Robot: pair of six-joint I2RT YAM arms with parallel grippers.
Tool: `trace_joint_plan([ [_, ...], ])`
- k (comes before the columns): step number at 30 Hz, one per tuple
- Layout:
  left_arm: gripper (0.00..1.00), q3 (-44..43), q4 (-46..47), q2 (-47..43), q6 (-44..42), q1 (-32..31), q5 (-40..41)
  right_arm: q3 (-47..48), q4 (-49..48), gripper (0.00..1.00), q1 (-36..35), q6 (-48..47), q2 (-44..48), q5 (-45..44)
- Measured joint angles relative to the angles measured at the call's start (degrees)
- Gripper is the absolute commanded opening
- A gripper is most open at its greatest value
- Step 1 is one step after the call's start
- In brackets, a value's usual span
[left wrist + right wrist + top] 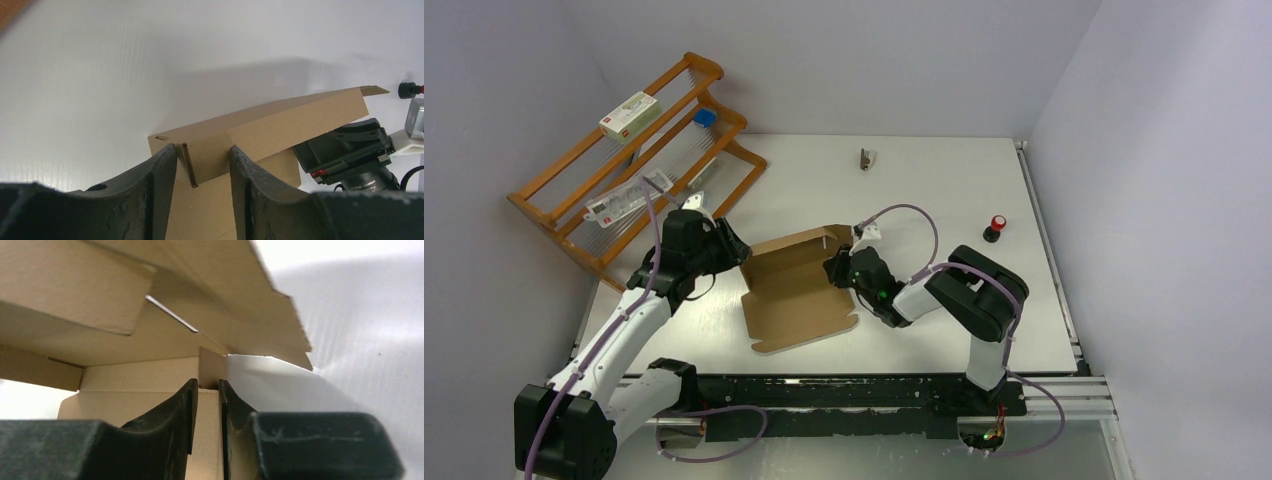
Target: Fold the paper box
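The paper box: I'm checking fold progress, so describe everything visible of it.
The paper box is brown cardboard, a die-cut sheet on the table, partly folded: its far wall stands raised, the base lies flat. The left gripper straddles the wall's left corner with partly closed jaws; the right gripper, jaws nearly together, brackets a small tab at the right end.

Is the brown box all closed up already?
No, the paper box lies spread open, its inside facing up.
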State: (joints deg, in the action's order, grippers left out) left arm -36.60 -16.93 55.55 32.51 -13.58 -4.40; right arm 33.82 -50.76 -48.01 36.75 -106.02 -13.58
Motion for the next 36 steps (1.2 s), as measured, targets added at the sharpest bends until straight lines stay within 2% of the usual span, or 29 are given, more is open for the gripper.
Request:
trace_joint_plan([
  [10,0.47,0.02,0.00,0.00,-0.26,0.00,0.02,1.75,-0.83,0.22,-4.09,-11.98,-1.77,-4.68],
  [17,0.48,0.00,-0.07,-0.07,-0.42,0.00,0.11,1.49,-1.51,0.30,-4.33,-19.04,-1.36,-2.43],
  [22,0.48,0.00,-0.24,-0.20,-0.46,0.00,0.20,0.79,1.14,0.36,-4.59,-22.62,3.34,-0.76],
  [29,0.48,-0.22,-0.59,-0.20,-0.68,0.00,0.20,-0.59,5.99,0.40,-3.98,-26.64,14.40,-0.42],
  [36,0.48,-0.55,-0.98,0.04,-0.98,0.00,0.20,-2.75,10.88,0.45,-0.39,-30.56,21.03,-0.63],
])
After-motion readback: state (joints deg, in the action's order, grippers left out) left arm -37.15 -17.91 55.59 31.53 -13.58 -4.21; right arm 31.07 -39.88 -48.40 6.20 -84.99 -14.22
